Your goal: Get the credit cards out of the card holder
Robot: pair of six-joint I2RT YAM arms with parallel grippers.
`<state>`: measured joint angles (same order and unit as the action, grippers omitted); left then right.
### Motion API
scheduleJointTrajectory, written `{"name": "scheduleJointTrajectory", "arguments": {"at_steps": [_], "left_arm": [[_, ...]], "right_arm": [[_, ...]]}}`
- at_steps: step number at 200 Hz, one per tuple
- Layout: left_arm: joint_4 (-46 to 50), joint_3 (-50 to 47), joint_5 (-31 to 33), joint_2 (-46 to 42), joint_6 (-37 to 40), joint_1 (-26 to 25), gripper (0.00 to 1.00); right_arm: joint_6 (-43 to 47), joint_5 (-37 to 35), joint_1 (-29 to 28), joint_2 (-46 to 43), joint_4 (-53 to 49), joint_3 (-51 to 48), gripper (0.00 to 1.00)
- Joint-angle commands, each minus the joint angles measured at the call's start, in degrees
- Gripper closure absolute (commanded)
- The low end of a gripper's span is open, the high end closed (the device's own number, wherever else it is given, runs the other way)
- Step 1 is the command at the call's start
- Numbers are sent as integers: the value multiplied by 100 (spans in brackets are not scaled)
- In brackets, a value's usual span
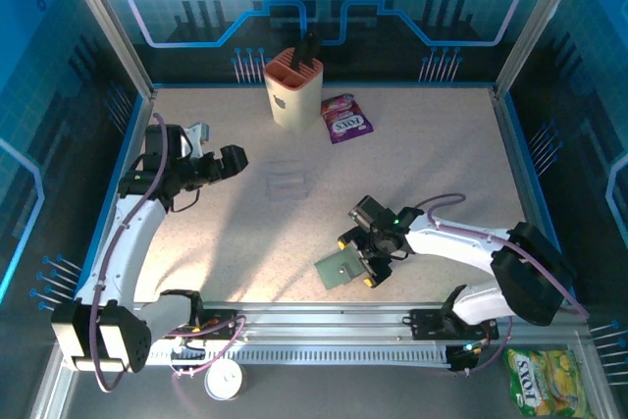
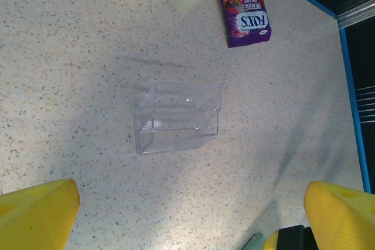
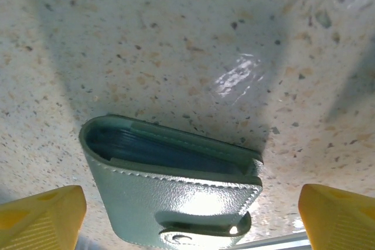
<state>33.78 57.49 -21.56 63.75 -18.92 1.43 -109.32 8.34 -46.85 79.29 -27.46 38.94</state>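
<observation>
The card holder [image 1: 340,269] is a grey-green folded wallet lying near the table's front edge, its snap tab fastened. In the right wrist view the card holder [image 3: 176,197] shows its open end with blue-grey sleeve edges inside. The credit cards are hidden inside it. My right gripper [image 1: 355,262] hangs just over the holder and is open. Its yellow fingertips [image 3: 41,215] stand well apart from the holder on either side. My left gripper [image 1: 234,160] is at the left of the table, open, with nothing between its fingertips [image 2: 35,212].
A clear plastic box [image 1: 287,182] [image 2: 176,118] sits mid-table. Behind it stand a beige slotted cup [image 1: 292,90] and a purple candy packet [image 1: 345,117] [image 2: 246,10]. A yellow-green packet [image 1: 545,380] lies off the table at the front right.
</observation>
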Motion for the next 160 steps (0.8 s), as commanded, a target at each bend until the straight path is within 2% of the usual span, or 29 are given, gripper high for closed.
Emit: {"name": "scheduleJointTrajectory", "arguments": {"at_steps": [1,19,84,116,160], "left_arm": [[-17,-182,-228,-1,76,-17,1],[-150,-297,-280,11,5,-11,1],[-74,-351,-269,-9,127,-11,1],[-74,-343,-253,-17,185,-11,1],[-65,-344,-279,24,196,-11,1]], "right_arm": [[-767,8,-109,-68,391,-150,4],[-775,-31,-111,14,472,-94,3],[-687,149,-115,632,94,337,12],[-589,216,-118,803,17,440,22],[-365,29,-101,808,-320,661,26]]}}
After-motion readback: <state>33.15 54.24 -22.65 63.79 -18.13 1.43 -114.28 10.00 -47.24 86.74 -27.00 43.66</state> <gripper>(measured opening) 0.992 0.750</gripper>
